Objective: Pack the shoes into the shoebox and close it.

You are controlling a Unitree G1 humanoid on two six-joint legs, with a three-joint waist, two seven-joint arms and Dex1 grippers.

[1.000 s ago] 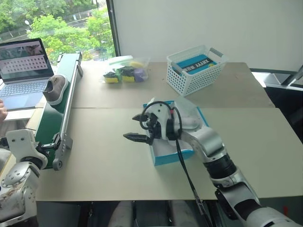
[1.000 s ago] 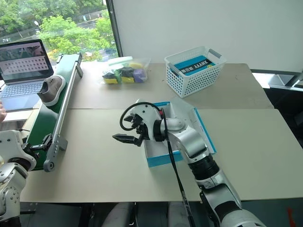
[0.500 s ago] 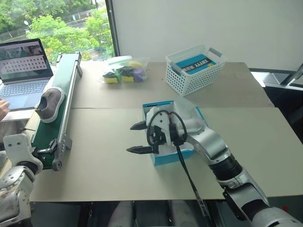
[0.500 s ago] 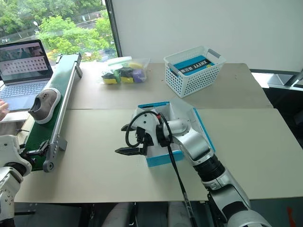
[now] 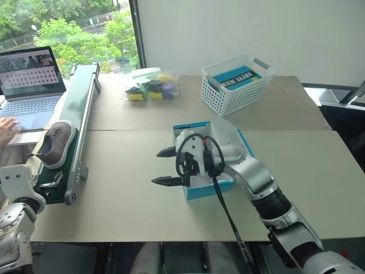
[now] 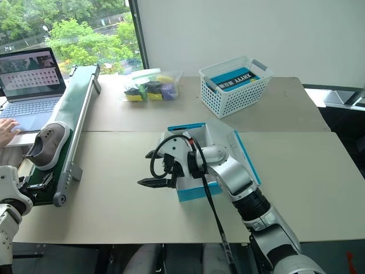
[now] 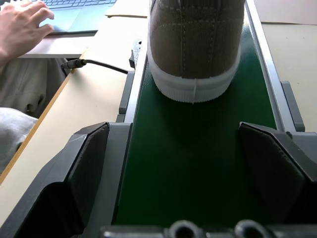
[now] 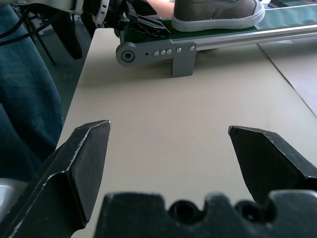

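Observation:
One grey-brown shoe (image 5: 54, 142) with a pale sole lies on the green conveyor belt (image 5: 77, 108), near its front end. In the left wrist view its heel (image 7: 195, 44) sits just beyond my open left gripper (image 7: 173, 134), whose fingers straddle the belt without touching the shoe. The light-blue shoebox (image 5: 204, 191) stands open mid-table, white inside, with its lid (image 6: 246, 157) leaning off to the right. My right gripper (image 5: 164, 166) hovers open at the box's left side, pointing left over bare table with nothing between its fingers. My right arm hides part of the box's inside.
An open laptop (image 5: 28, 85) stands left of the conveyor with a person's hand (image 5: 8, 124) on it. A white lattice basket (image 5: 235, 83) holding a blue box and a clear bag of small items (image 5: 149, 85) sit at the back of the table.
The shoe has ridden down the belt towards my left gripper. A person's hand has come onto the laptop. Both grippers stay open and roughly in place.

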